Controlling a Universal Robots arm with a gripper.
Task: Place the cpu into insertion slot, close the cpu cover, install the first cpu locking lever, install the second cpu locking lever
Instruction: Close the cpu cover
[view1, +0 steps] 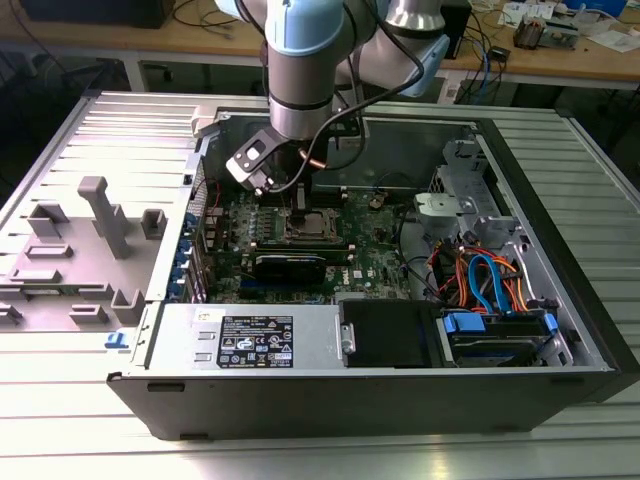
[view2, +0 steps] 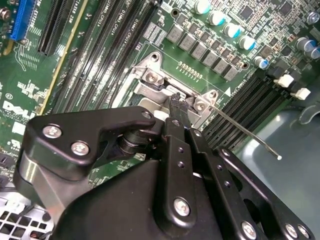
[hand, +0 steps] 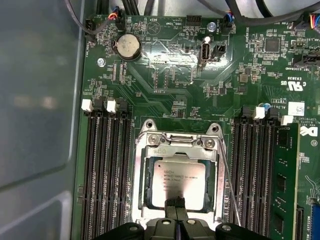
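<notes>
At the exterior view's left, grey plastic fixtures (view1: 100, 225) are standing on the ribbed counter (view1: 60, 420), well apart from the work. Further right, the computer case (view1: 330, 410) is lying open, and the arm is pointing down into it, with the tool (view1: 298, 205) hanging over the green circuit board (view1: 375, 250).

In the first wrist view the cpu (hand: 180, 177) is sitting in the insertion slot (hand: 148, 185), and the cpu cover (hand: 177, 150) is apparently lying flat around it, framing the silver top. The tool's tips are pressed together and narrow, gripping nothing that can be seen. They are hovering at the cpu's near edge, though I cannot tell whether they are touching it.

The relation that matters is the locking lever (hand: 231, 190). It is lying just beside the cover, between the cover's edge and a bank of memory slots (hand: 252, 175), with its long axis running along that edge. In the second wrist view its free end is slanting out over the slots, seemingly not yet latched and apart from the tool's tips.

At the exterior view's right, coloured cables (view1: 485, 275) are bunching near the drive bay
</notes>
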